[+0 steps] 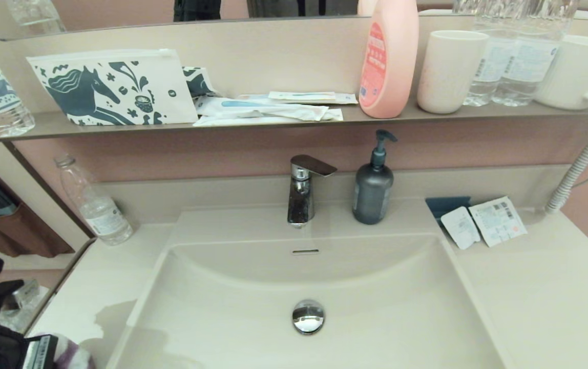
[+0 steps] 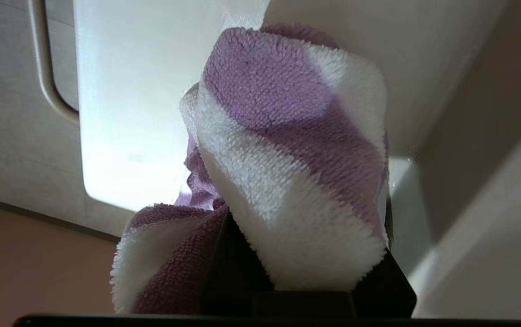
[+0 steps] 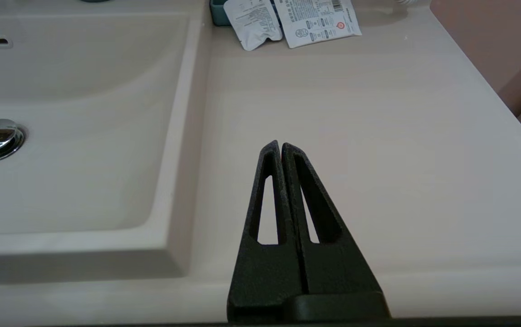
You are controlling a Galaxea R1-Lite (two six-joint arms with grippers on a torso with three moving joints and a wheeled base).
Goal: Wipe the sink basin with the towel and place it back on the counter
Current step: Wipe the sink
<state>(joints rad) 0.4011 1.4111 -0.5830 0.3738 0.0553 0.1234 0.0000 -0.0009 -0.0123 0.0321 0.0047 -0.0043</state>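
The beige sink basin (image 1: 376, 307) fills the middle of the head view, with its chrome drain plug (image 1: 308, 316) and overflow slot (image 1: 305, 251). My left gripper (image 1: 43, 354) sits at the bottom left corner, over the counter's front left part (image 1: 84, 302). In the left wrist view this gripper (image 2: 301, 254) is shut on the purple and white striped towel (image 2: 287, 136), which bunches up and hides the fingertips. A bit of the towel (image 1: 75, 354) peeks out in the head view. My right gripper (image 3: 281, 145) is shut and empty above the counter (image 3: 378, 136), right of the basin (image 3: 83, 181).
Behind the basin stand the chrome faucet (image 1: 301, 195) and a dark soap dispenser (image 1: 373, 189). A clear bottle (image 1: 94, 205) stands at the counter's back left, and sachets (image 1: 483, 223) lie back right. The shelf (image 1: 294, 120) holds a horse-print pouch (image 1: 114, 87), a pink bottle (image 1: 389, 56) and cups.
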